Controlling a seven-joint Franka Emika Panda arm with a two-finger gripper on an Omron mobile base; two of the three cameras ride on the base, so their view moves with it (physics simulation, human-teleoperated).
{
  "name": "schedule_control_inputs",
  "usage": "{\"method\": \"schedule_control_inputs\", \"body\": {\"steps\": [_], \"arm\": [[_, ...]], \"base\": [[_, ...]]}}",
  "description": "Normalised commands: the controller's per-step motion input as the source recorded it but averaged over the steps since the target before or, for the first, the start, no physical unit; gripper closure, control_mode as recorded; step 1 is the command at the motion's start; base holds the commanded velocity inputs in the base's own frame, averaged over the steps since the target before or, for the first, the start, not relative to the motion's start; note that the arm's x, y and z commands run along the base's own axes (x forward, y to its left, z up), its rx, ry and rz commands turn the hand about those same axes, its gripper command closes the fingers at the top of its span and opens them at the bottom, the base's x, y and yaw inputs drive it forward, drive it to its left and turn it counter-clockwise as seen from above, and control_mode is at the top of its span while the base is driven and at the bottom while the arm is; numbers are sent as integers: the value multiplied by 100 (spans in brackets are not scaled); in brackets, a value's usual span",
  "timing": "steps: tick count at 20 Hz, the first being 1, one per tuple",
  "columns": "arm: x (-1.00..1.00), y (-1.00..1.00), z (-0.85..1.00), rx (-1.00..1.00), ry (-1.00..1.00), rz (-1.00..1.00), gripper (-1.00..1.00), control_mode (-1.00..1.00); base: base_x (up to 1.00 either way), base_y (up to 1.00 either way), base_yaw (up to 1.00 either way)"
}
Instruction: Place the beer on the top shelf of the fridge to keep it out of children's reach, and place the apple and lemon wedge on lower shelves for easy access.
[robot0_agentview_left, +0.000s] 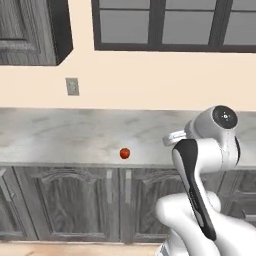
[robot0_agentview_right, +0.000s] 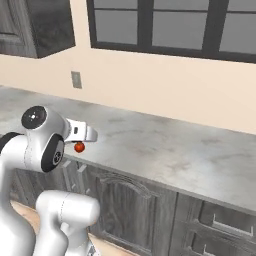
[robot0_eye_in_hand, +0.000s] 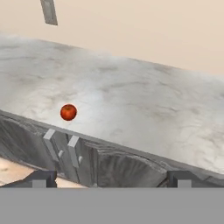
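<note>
A small glossy red apple (robot0_agentview_left: 125, 153) (robot0_agentview_right: 79, 147) (robot0_eye_in_hand: 68, 112) rests on the grey marble counter (robot0_agentview_left: 60, 135), close to its front edge. My gripper (robot0_eye_in_hand: 112, 180) is open, its two dark fingertips (robot0_eye_in_hand: 41, 179) spread wide with nothing between them. It hovers in front of the counter edge, short of the apple and to its right in the hand view. In the right base view the white hand (robot0_agentview_right: 80, 132) sits just above the apple. The beer, the lemon wedge and the fridge are out of view.
Dark wood cabinet doors (robot0_agentview_left: 65, 200) run under the counter. A wall outlet (robot0_agentview_left: 72, 86) sits above it at the left. A dark-framed window (robot0_agentview_left: 170, 25) and an upper cabinet (robot0_agentview_left: 30, 30) hang higher on the wall.
</note>
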Motion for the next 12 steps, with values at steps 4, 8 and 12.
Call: {"method": "schedule_control_inputs", "body": {"steps": [4, 8, 12], "arm": [[0, 0, 0, 0, 0, 0, -100, 100], [0, 0, 0, 0, 0, 0, -100, 100], [0, 0, 0, 0, 0, 0, -100, 100]], "base": [[8, 47, -23], [5, 57, -14], [14, 57, -12]]}}
